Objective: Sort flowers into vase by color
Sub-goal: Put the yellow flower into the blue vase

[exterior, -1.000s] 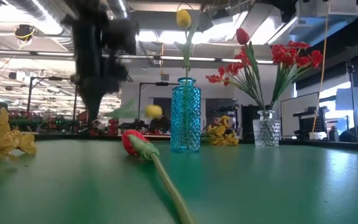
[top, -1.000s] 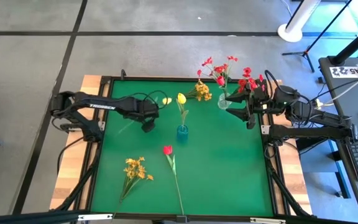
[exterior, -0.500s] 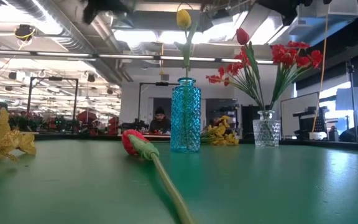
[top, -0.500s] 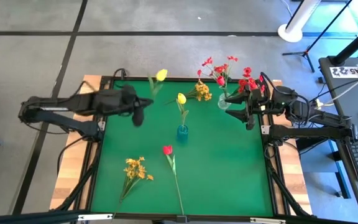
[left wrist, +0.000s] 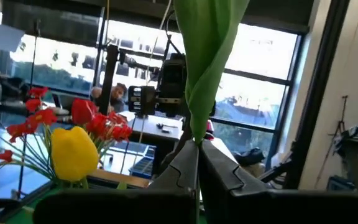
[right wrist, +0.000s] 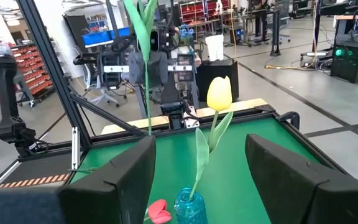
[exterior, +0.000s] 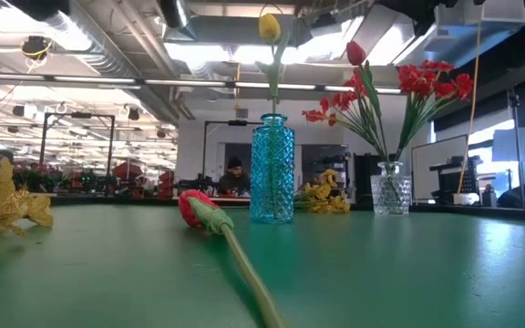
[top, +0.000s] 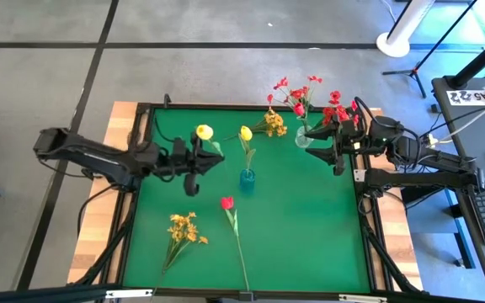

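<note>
My left gripper [top: 194, 162] is left of the blue vase [top: 247, 178] and is shut on a yellow tulip [top: 203, 132]. The blue vase holds another yellow tulip [top: 246, 133], whose bloom shows in the left wrist view [left wrist: 73, 152]. My right gripper [top: 327, 145] waits open beside the clear vase [top: 303, 137], which holds red flowers [exterior: 422, 82]. A red tulip [top: 227, 203] lies flat near the table's middle, as does a yellow-orange cluster [top: 182, 230] on its near left. Another yellow-orange cluster [top: 272, 124] lies by the far edge. My left gripper pinches the yellow tulip's stem [left wrist: 196, 144] between its two fingers, where a green leaf [left wrist: 207, 50] rises from it. The fingers come level from the table's left and lie across the stem. The tulip stands upright [right wrist: 146, 93], lifted clear of the table.
The green table top has a black frame [top: 251, 106] around it. The two vases stand in the far half. The red tulip's long stem [exterior: 244, 269] runs toward the near edge. Beyond the table a person [exterior: 235, 173] and workshop racks show.
My left gripper has lifted the yellow tulip higher, swung up and back toward the far left, then come back toward the blue vase. The tulip was held low over the table before; now it stands upright in the hold, clear of the surface.
</note>
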Motion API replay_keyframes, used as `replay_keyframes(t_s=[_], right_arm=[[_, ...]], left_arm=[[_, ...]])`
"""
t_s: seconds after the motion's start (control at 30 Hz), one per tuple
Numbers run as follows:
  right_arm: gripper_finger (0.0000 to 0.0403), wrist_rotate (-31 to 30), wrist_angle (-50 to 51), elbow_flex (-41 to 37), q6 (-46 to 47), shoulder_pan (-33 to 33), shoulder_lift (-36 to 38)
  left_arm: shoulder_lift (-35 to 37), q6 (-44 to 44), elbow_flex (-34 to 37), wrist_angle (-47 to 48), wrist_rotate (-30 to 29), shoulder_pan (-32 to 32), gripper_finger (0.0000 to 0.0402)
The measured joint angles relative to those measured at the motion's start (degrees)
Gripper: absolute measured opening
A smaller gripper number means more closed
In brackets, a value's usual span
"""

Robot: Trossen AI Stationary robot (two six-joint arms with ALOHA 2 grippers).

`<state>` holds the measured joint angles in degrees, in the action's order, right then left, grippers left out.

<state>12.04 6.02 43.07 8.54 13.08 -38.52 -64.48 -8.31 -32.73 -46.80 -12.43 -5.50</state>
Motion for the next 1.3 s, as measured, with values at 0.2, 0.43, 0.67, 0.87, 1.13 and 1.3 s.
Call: replay_keyframes(t_s=[0.2, 0.43, 0.67, 0.87, 1.13, 1.3], right_arm=[[0.0246, -1.0, 0.0, 0.0, 0.0, 0.0, -0.8], [0.0246, -1.0, -0.1, 0.0, 0.0, 0.0, -2.7], [0.0246, -0.9, -2.3, 0.0, -0.2, 0.0, -4.6], [0.0246, -0.5, -3.4, 0.0, -0.3, 0.0, -5.0], [0.0246, -0.5, -3.4, 0.0, -0.3, 0.0, -5.0], [0.0246, -0.4, -3.3, 0.0, -0.3, 0.0, -5.0]], left_arm=[[-10.1, 2.9, 0.0, -13.7, 0.2, 1.8, 0.0], [-14.1, 2.5, 0.0, -17.7, 2.6, 4.5, 0.0], [-16.1, 2.5, 0.0, -18.1, 2.8, 5.4, 0.0], [-18.9, 2.5, 0.0, -19.8, 2.7, 5.6, 0.0], [-21.5, 2.4, -0.1, -21.2, 2.5, 6.9, 0.0], [-21.4, 2.4, -0.1, -25.4, 3.0, 7.4, 0.0]])
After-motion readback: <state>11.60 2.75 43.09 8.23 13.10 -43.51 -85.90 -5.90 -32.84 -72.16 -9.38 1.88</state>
